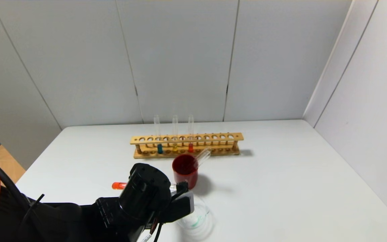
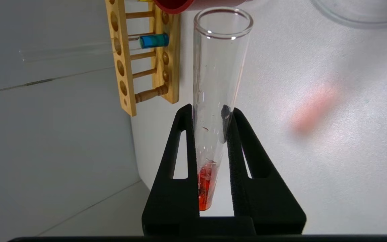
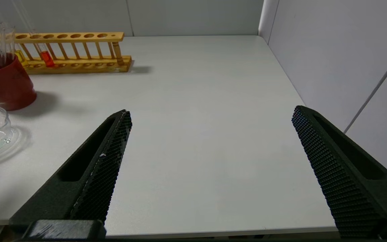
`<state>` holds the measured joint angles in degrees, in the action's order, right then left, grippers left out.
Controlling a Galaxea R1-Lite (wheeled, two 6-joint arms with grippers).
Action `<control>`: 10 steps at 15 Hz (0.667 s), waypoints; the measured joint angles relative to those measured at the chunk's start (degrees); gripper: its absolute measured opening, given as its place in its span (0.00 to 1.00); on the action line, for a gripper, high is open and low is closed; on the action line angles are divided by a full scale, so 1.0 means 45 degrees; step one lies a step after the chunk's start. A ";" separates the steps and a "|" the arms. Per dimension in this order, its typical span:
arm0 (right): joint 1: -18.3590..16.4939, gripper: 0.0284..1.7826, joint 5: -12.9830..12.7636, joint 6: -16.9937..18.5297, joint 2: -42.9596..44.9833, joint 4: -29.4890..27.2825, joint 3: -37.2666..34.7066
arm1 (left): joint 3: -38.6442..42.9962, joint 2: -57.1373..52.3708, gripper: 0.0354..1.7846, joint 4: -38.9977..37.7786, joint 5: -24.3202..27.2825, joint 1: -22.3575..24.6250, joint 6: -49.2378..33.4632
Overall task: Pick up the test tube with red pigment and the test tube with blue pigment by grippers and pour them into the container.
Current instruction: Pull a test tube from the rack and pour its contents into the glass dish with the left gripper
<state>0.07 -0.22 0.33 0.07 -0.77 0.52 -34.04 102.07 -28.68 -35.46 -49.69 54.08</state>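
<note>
White table [image 1: 281, 174], grey panel walls; left gripper [image 2: 213, 117] clamps red-pigment tube [image 2: 213, 101]; right gripper [image 3: 210, 134] spread wide, empty.

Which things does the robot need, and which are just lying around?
Needed: slim glass tube of red liquid in left tool; glass tube of blue liquid; low clear glass beaker; open right tool.
Lying about: yellow-liquid glass tube; dark red cup.

Clear glass tube [image 2: 218, 84], wooden rack [image 2: 139, 57]
</note>
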 joint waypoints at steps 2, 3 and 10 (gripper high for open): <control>0.0000 0.98 -0.0005 0.0000 0.0000 0.0000 0.0000 | -0.0030 0.0171 0.16 0.0005 -0.0135 -0.0008 0.0574; 0.0000 0.98 0.0000 0.0005 0.0000 0.0000 0.0000 | -0.0043 0.0238 0.16 0.0005 -0.0141 -0.0008 0.0710; 0.0000 0.98 0.0000 0.0005 0.0000 0.0000 0.0000 | -0.0203 0.0715 0.16 0.0011 -0.0144 -0.0179 0.1598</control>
<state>0.07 -0.22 0.35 0.07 -0.77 0.52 -34.95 105.29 -28.64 -36.11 -50.49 61.27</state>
